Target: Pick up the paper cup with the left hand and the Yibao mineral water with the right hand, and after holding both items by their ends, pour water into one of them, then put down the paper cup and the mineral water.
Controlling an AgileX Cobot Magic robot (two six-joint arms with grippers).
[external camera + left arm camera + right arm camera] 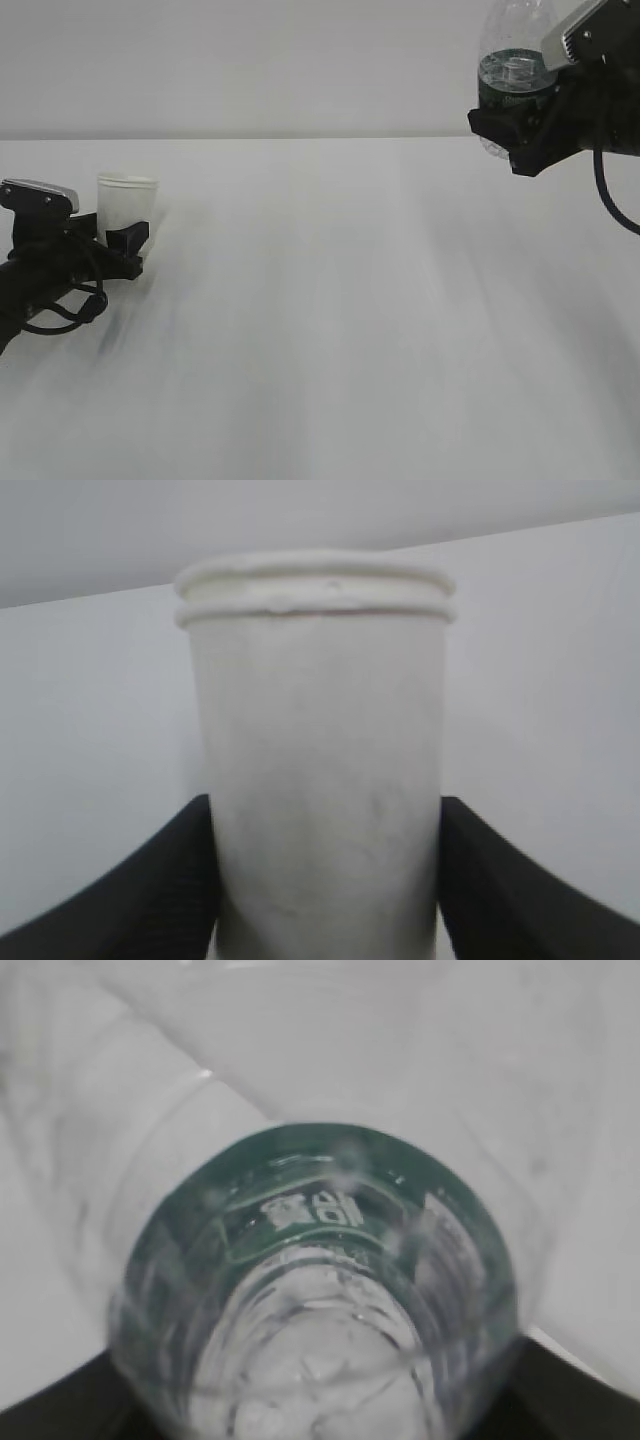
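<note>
The white paper cup point(127, 200) stands upright on the table at the far left. My left gripper point(120, 236) reaches round its lower half. In the left wrist view the cup point(320, 740) fills the middle, and the two black fingers point(130, 890) lie close along both its sides. Contact does not show. The Yibao mineral water point(515, 70) hangs high at the top right, its upper part cut off by the frame. My right gripper point(512, 122) is shut on it below the green label. The right wrist view looks along the bottle point(320, 1260), held between the jaws of that gripper point(315, 1405).
The white table point(350, 320) stretches between the two arms and ends at a pale wall behind. A black cable point(608, 195) hangs from the right arm at the right edge.
</note>
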